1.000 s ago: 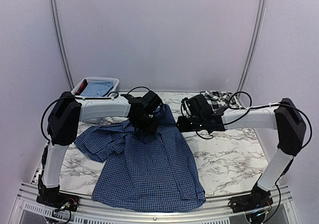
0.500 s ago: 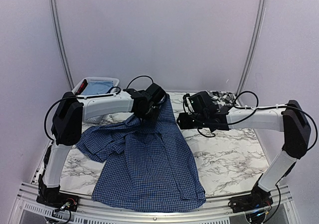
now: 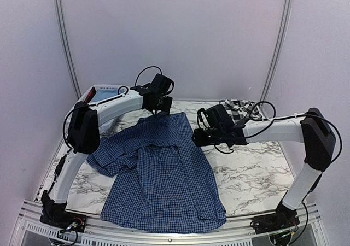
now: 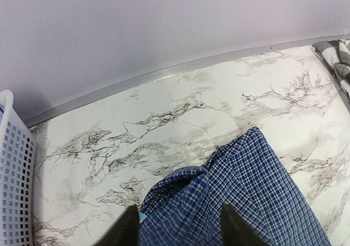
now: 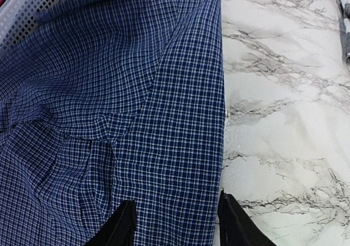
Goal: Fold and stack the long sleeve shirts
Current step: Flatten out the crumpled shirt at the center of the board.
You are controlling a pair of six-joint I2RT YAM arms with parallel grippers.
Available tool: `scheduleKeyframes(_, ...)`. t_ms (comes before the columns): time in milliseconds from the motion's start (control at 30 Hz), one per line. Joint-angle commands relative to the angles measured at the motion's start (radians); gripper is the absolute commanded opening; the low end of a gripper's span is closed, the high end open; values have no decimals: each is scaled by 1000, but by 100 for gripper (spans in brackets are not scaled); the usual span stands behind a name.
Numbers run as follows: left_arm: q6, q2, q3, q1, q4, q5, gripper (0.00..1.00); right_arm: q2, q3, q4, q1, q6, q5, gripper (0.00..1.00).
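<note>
On the marble table (image 3: pixel 257 169) lie two shirts. One, the dark blue checked shirt (image 3: pixel 164 175), is spread out in the middle, running from the near edge toward the far side, with a sleeve bunched at its left. The other, the black-and-white plaid shirt (image 3: pixel 236 107), sits crumpled at the far right, apart from the first. One white basket (image 4: pixel 13 191) stands at the far left, partly hidden by the left arm (image 3: pixel 117 105). Two grippers are in view. The left gripper (image 4: pixel 180 228) hangs above the blue shirt's far end, fingers apart, gripping nothing. The right gripper (image 5: pixel 176 224) hovers over that shirt's right edge, fingers likewise apart, with the cloth lying flat below.
</note>
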Motion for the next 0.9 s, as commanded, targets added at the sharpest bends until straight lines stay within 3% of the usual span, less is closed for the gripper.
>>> scheduleKeyframes(0, -17, 17, 53, 26, 39, 69, 67, 36, 39, 12, 1, -19, -28, 47)
scheduleKeyframes(100, -17, -35, 31, 25, 42, 94, 83, 38, 45, 5, 1, -27, -29, 47)
scheduleKeyframes(200, -42, -126, -53, 26, 44, 98, 87, 33, 47, 3, 1, -37, -24, 47)
scheduleKeyframes(367, -153, -375, -347, 25, 57, 100, 87, 15, 38, -4, 1, -42, -25, 47)
scheduleKeyframes(633, -371, -829, -962, 25, 152, 58, 84, -55, -20, -2, 2, -46, -33, 47)
scheduleKeyframes(867, -530, -1087, -1349, 26, 168, -31, 81, -75, -40, 1, 4, -49, -53, 47)
